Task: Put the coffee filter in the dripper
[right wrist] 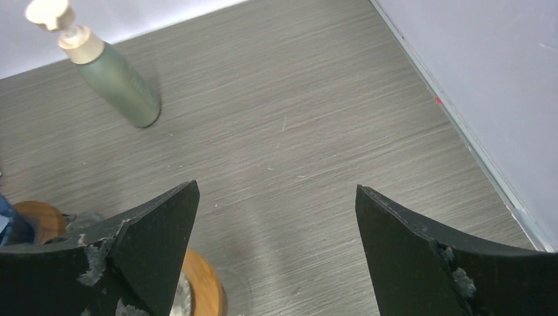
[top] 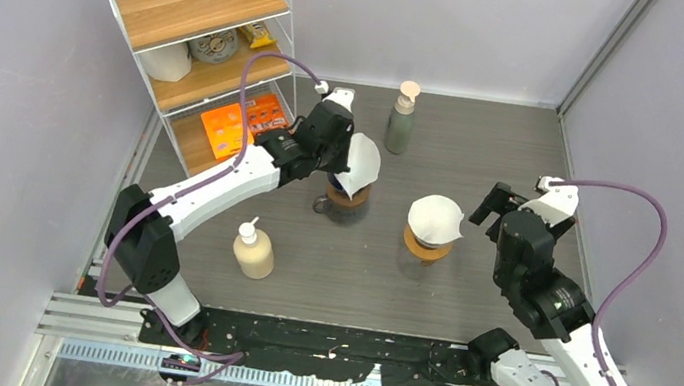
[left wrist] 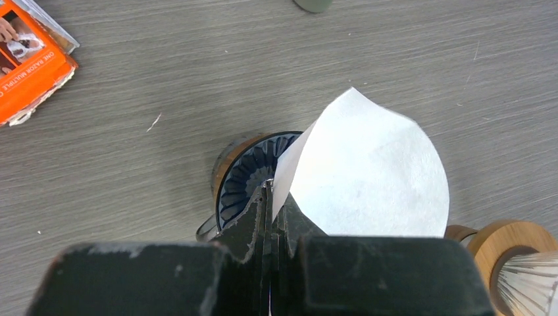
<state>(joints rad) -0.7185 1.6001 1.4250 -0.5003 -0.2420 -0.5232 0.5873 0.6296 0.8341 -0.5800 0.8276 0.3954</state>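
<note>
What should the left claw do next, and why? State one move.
Probably lower the filter into the dark dripper. The left claw pinches the filter's edge, and the filter hangs tilted above the dark dripper, not yet seated in it.

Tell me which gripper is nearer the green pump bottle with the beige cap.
Left. The left gripper, shut on the white paper coffee filter, is close, left of the green pump bottle; the open right gripper is farther away, to its right.

white arms (top: pixel 217 188) with black joints, looping purple cables (top: pixel 240 98), scuffed black end effector fingers (right wrist: pixel 158 240)
</note>
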